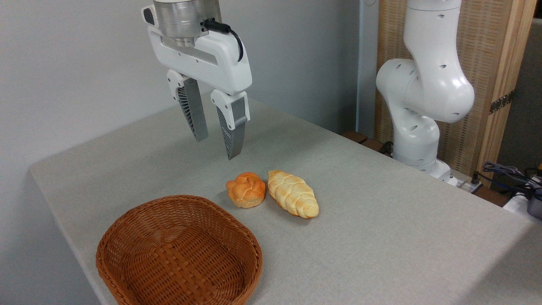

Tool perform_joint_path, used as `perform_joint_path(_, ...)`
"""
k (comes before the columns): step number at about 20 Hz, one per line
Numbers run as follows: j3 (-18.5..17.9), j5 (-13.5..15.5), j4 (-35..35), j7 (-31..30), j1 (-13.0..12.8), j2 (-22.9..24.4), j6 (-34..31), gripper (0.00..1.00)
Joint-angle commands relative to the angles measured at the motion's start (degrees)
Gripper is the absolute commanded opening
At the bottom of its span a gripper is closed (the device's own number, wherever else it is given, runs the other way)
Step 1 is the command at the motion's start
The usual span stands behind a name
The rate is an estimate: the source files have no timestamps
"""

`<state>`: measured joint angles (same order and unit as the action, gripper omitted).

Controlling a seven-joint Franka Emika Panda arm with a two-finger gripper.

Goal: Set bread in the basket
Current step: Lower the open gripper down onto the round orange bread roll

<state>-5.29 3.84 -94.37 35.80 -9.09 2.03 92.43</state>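
Observation:
The bread (246, 189), a small round orange-golden bun with a knotted top, lies on the grey table just beyond the basket's far right rim. The basket (127, 237), reddish-brown woven wicker, wide and shallow, sits at the front left with nothing in it. My gripper (217, 148) hangs in the air above and slightly behind-left of the bread, well clear of it. Its two grey ribbed fingers (192, 110) point down with a gap between them, open and holding nothing.
A longer pale yellow braided loaf (293, 194) lies right beside the bread on its right. The arm's white base (417, 131) stands at the table's far right, with cables (504, 171) past it. The table's left edge (55, 203) runs close to the basket.

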Motion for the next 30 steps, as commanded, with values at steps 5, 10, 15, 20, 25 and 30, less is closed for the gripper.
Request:
perform_joint_path(5, 0.02, -0.5, 0.59, 1.03, -0.32, 0.96, -2.16, 1.0)
perform_joint_path(10, -0.07, -0.5, 0.59, 0.77, -0.32, 0.96, -2.16, 1.0)
perform_joint_path(15, -0.24, -0.5, -1.42, 0.85, -0.32, 2.44, -1.38, 1.0)
perform_joint_path(20, -0.33, 0.29, -16.87, 0.76, -4.17, 11.58, 9.49, 1.0)
perform_joint_path(25, -0.16, 0.21, -26.55, 0.94, -8.93, 11.85, 18.3, 1.0)
perform_joint_path(30, 2.83, -0.5, -30.7, 0.94, -9.28, 10.28, 20.07, 1.0)
